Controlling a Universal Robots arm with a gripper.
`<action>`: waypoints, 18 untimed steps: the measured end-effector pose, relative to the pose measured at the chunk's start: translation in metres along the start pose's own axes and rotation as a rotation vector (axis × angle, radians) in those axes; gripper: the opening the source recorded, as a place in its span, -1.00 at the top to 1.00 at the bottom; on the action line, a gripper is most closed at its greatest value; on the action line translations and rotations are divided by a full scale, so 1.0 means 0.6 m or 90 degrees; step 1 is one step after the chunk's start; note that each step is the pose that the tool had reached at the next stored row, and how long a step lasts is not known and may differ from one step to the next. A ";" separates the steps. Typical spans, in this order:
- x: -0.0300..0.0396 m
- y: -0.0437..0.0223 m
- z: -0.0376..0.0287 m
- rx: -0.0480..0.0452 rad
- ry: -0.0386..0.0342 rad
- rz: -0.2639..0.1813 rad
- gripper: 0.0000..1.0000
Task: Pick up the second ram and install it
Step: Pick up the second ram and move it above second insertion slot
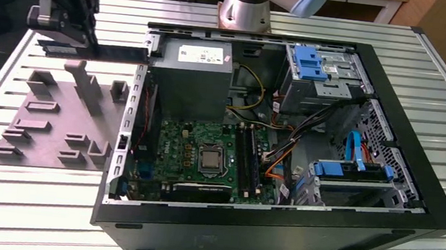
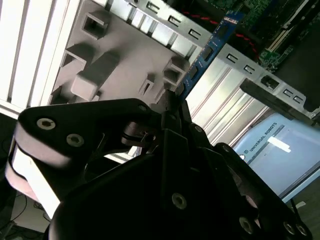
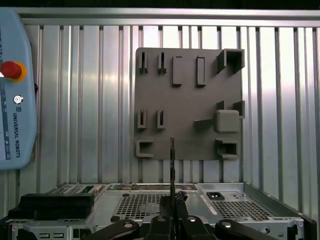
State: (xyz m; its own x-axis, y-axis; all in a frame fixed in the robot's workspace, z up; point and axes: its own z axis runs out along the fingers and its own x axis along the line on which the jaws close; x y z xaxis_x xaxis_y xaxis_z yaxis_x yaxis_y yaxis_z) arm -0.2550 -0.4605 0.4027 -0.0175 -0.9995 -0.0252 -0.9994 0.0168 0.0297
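- Gripper at the far end of the exterior view's left, raised above the tabletop, clamped on the second ram.
- The second ram is held level in the air, long axis running from the gripper toward the exterior view's right; its free end reaches near the far left corner of the computer case.
- In the second wrist view the stick juts out from between the black fingers, its blue face with a row of dark chips showing.
- In the first wrist view it shows as a thin dark line rising from the gripper, over the near edge of the grey fixture block.
- Grey fixture block lies flat on the slatted tabletop, just left of the case in the exterior view, below the held stick.
- Case lies on its side, open; green motherboard inside, with long black memory slots to the right of the processor socket.
- Teach pendant lies on the tabletop, well apart from the fixture block in the first wrist view.
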 end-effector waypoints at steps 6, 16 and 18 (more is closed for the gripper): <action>-0.001 -0.033 -0.001 0.0000 0.0000 0.000 0.72; -0.002 -0.091 -0.002 0.0000 0.0000 0.000 0.72; -0.002 -0.102 -0.003 0.0000 0.0000 0.000 0.72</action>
State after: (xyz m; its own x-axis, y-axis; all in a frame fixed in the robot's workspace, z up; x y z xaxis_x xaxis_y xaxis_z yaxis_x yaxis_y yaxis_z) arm -0.1938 -0.4605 0.4025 -0.0176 -0.9995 -0.0252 -0.9994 0.0168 0.0297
